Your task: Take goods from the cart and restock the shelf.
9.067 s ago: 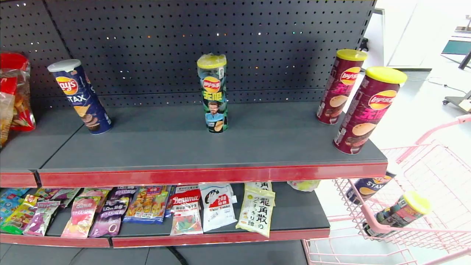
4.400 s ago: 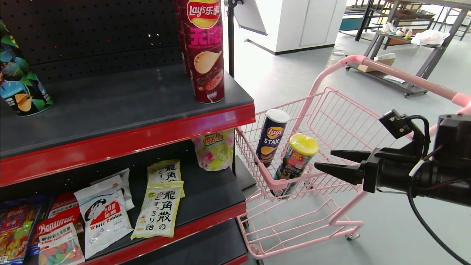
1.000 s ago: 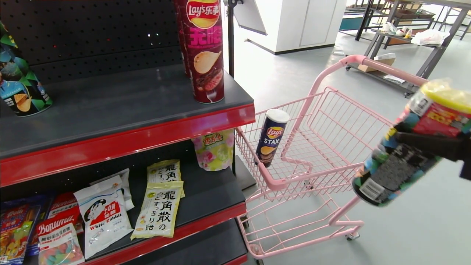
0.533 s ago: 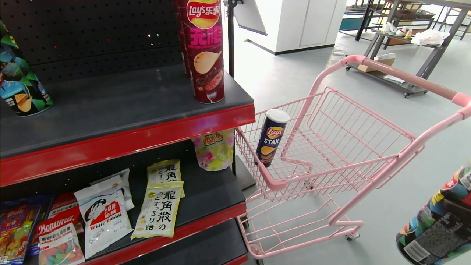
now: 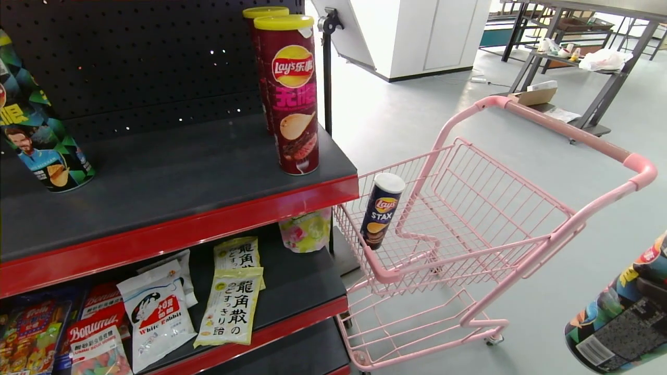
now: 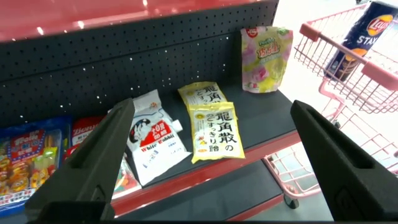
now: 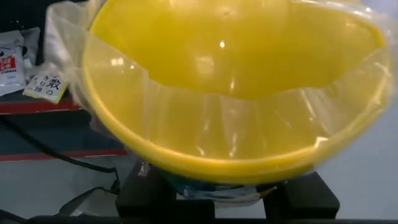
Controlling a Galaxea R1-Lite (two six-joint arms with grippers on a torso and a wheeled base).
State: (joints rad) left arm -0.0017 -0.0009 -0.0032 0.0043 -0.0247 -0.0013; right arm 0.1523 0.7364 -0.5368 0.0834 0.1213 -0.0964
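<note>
Paired cans on upper shelf, cart to its right, lone can inside cart.

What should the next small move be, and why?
Probably carry the held can up and left toward the top shelf: the right gripper holds it clear of the cart, and bare shelf lies between the matching can and the maroon cans.

- The left fingers are showing as two matte charcoal wedges, broad at the base and tapering to blunt tips.
- The right fingers are appearing as black, square-edged blocks with a faint sheen.
</note>
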